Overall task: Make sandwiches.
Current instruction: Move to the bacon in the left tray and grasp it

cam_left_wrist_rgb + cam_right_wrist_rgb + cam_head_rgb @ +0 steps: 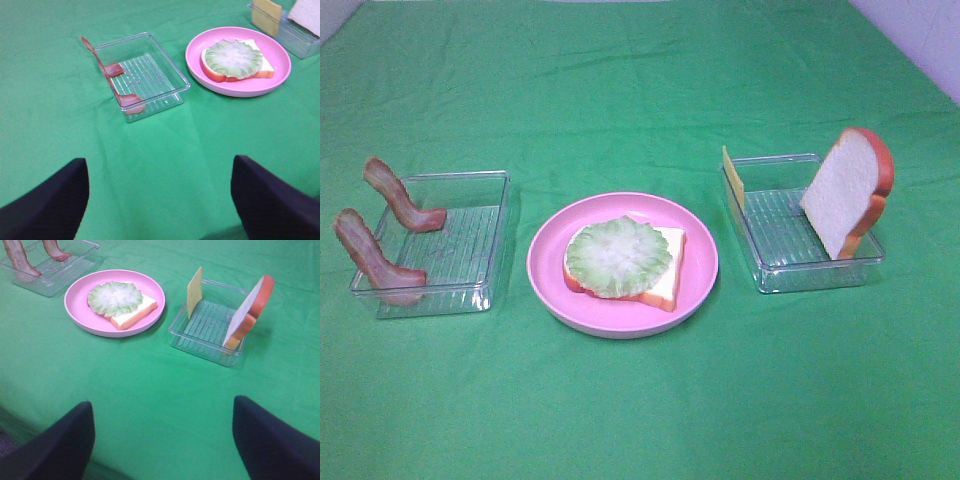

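Now, orange-crusted white bread [672, 270], pale green lettuce [618, 256] atop

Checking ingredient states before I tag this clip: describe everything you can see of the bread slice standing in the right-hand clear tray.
The bread slice is a toy: flat white face, thick orange-brown crust, rounded top, looking like plastic or foam. It stands on its lower edge inside the clear ribbed tray, at the tray's right end in the high view, tilted against that rim with its top overhanging it. Only the tray touches it; the cheese square stands apart at the opposite end.
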